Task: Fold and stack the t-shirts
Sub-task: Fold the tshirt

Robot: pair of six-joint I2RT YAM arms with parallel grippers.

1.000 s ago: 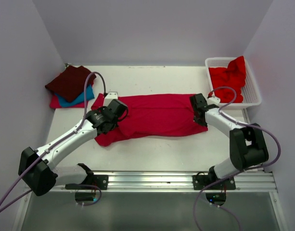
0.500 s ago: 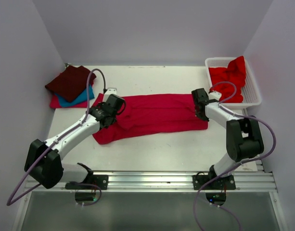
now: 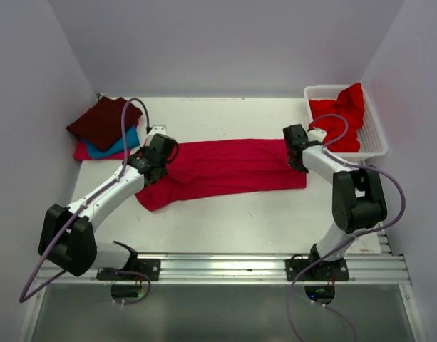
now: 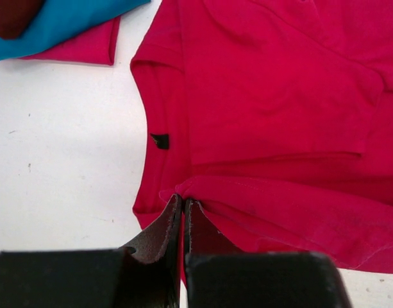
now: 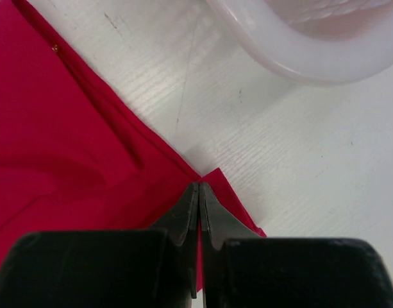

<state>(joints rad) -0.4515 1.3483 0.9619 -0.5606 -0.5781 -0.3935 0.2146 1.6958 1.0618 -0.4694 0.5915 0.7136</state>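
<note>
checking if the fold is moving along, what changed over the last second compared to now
The left gripper and right gripper, jaws shut on the crimson shirt, moved away from the arm bases toward the far side of the table. They carried the shirt's near edge with them, so the shirt now lies narrower. The folded stack, the basket and the red shirt in it stayed put.

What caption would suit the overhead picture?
Left gripper and right gripper pinch opposite ends of a crimson t-shirt on the table.
</note>
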